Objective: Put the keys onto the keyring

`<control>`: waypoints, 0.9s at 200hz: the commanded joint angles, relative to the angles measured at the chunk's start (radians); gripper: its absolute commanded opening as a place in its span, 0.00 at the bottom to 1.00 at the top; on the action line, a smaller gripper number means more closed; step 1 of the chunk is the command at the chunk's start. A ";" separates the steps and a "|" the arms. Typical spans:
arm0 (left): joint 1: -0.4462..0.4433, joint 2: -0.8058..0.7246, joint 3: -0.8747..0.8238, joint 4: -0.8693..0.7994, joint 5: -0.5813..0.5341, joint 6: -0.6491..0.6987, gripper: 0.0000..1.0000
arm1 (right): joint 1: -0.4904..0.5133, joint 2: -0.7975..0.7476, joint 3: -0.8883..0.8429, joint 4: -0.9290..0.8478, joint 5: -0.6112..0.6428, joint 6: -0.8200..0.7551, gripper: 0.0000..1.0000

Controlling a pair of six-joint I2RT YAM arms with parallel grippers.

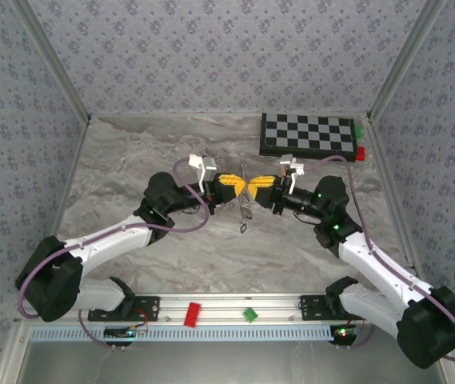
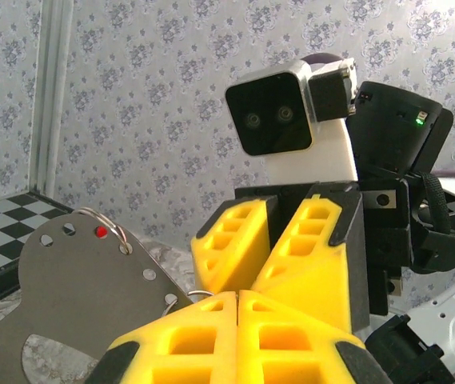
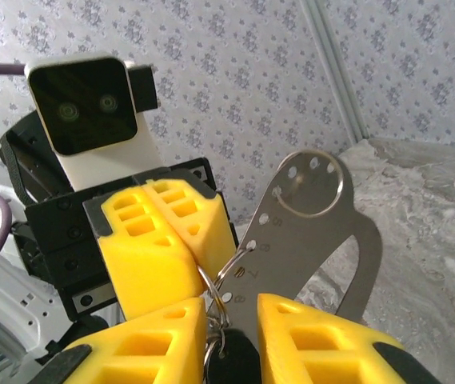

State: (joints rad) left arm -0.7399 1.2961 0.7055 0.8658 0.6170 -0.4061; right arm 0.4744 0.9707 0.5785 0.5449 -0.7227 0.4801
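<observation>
Your left gripper (image 3: 199,268) is pinching the keyring (image 3: 211,282) tight. The key (image 3: 233,356) is sitting right under it, between the slightly spread fingers of your right gripper (image 3: 233,308) — can't tell if they're actually gripping it.

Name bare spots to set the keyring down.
Free: far marble, left wall to checkerboard, behind left arm; near-centre marble, between it, right arm and front rail. Crowded: centre, where left hand and right hand meet at the keyring.

We see a robot lab cell; patterned walls (image 1: 211,56) box in a marble table (image 1: 123,168); a checkerboard (image 1: 307,134) sits at one o'clock; an aluminium rail (image 1: 227,308) at six.
</observation>
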 commanded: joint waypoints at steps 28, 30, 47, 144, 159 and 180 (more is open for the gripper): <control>-0.003 -0.029 0.002 0.060 -0.005 -0.005 0.00 | 0.020 0.019 0.032 0.017 -0.031 -0.010 0.22; -0.004 -0.029 0.002 0.061 -0.005 -0.005 0.00 | 0.021 0.019 0.033 0.017 -0.032 -0.011 0.22; -0.004 -0.028 0.002 0.061 -0.003 -0.005 0.00 | 0.028 0.022 0.037 0.016 -0.035 -0.015 0.21; -0.005 -0.017 0.002 0.063 0.005 -0.010 0.00 | 0.046 0.016 0.045 0.030 -0.027 -0.055 0.15; -0.005 -0.015 0.005 0.063 0.007 -0.011 0.00 | 0.046 0.012 0.042 0.038 -0.017 -0.060 0.16; -0.005 -0.014 0.006 0.063 0.010 -0.011 0.00 | 0.047 0.010 0.038 0.052 -0.012 -0.066 0.15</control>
State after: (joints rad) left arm -0.7403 1.2961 0.7055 0.8753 0.6159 -0.4103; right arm 0.5095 0.9955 0.5861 0.5468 -0.7364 0.4431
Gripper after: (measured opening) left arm 0.045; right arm 0.157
